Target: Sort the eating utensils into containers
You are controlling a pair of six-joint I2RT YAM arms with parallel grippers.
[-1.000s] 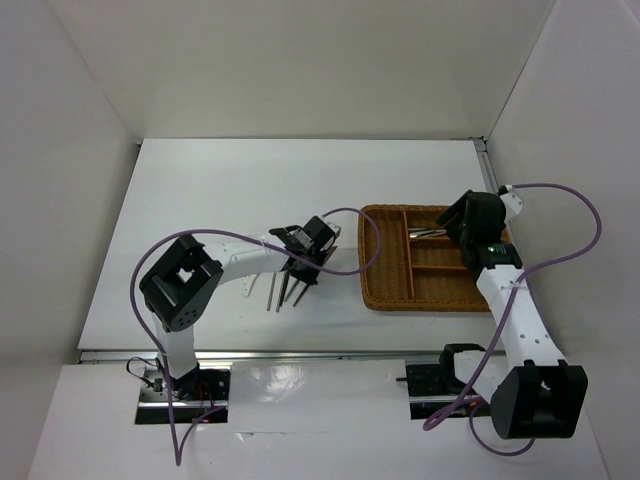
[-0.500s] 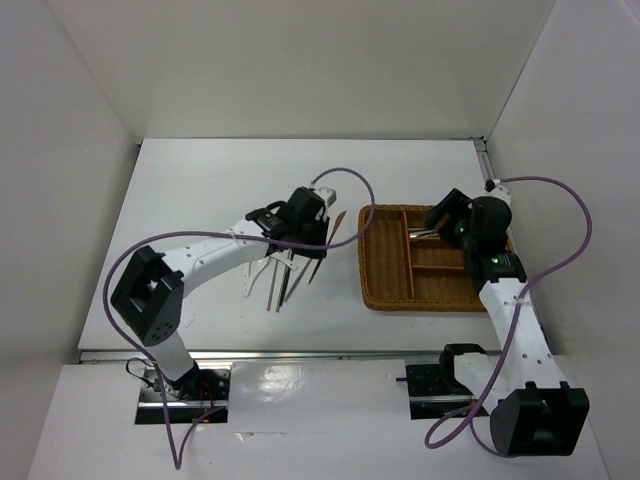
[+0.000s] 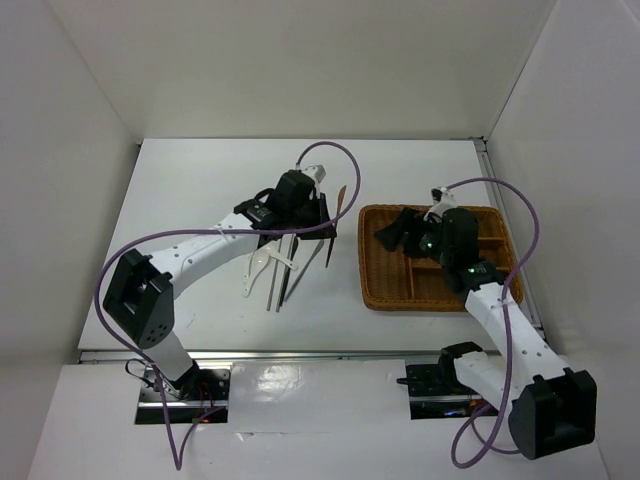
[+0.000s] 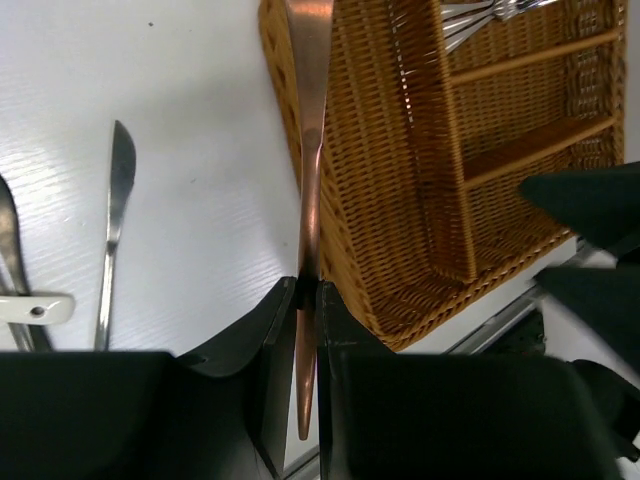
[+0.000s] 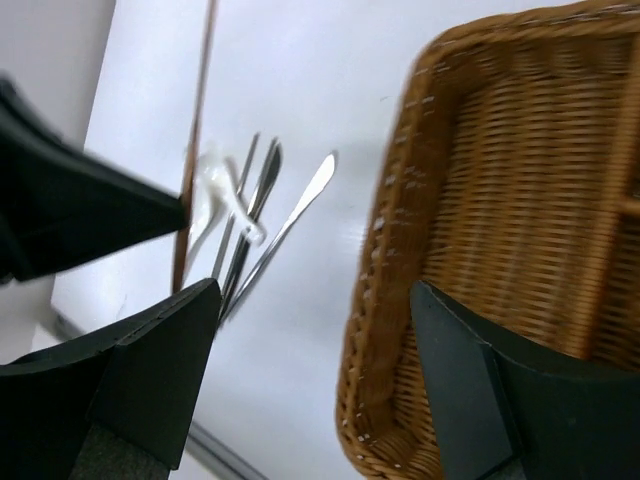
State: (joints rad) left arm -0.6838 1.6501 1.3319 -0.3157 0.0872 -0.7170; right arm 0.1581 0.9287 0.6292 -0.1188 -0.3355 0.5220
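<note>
Got the left gripper (image 4: 307, 292) squeezed right down on a thin reddish-brown stick (image 4: 311, 150), with the fingers (image 4: 265, 350) closed to just the stick's width. Gripping it nearer the middle, so a good length pokes out on both sides of the fingertips.

From the top camera, can see that same left gripper (image 3: 326, 228) holding the stick (image 3: 342, 203) tilted and up off the white table (image 3: 200, 190). Sits just beside the left wall of the brown woven wicker rectangular tray (image 3: 372, 298). In the left wrist view, runs right along that tray wall (image 4: 370, 220). Can't tell whether it's touching the wicker or just hanging above it.

Over on the other side, got the right gripper (image 5: 315, 290) spread wide open with nothing in it. Hovering over the tray's long slot, close to the left rim (image 5: 378, 270). From above, same story: right gripper (image 3: 395, 232) over the far-left part of the tray.

Further out, spotted some silver metal forks (image 4: 475, 12) lying in one of the shorter compartments at the far end.

Out on the table left of the tray, not touching it, got a loose pile of utensils (image 3: 272, 280). Includes a white short spoon (image 5: 212, 190) and a few silver metal pieces (image 5: 295, 213) fanned out next to it. Can't really make out the rest of the pile.
</note>
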